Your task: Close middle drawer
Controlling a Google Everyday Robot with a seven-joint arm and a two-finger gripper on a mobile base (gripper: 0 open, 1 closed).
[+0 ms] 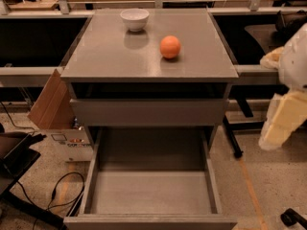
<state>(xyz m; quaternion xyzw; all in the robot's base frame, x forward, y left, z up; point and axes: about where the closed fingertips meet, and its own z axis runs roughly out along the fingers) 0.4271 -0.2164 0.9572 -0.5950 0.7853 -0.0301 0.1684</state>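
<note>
The middle drawer (149,198) is pulled far out of the grey cabinet, low in the view. Its deep grey box is empty and its flat front (148,222) runs along the bottom edge. Above it, another grey drawer front (148,111) stands slightly out, with a dark gap under the cabinet top. My gripper (278,126), cream-coloured on a white arm, hangs at the right edge of the view. It is to the right of the cabinet, about level with that upper drawer front, and touches nothing.
A white bowl (135,19) and an orange (170,47) sit on the cabinet top (110,56). A cardboard box (50,104) leans at the cabinet's left, with cables (57,195) on the floor. A chair base (235,143) stands to the right.
</note>
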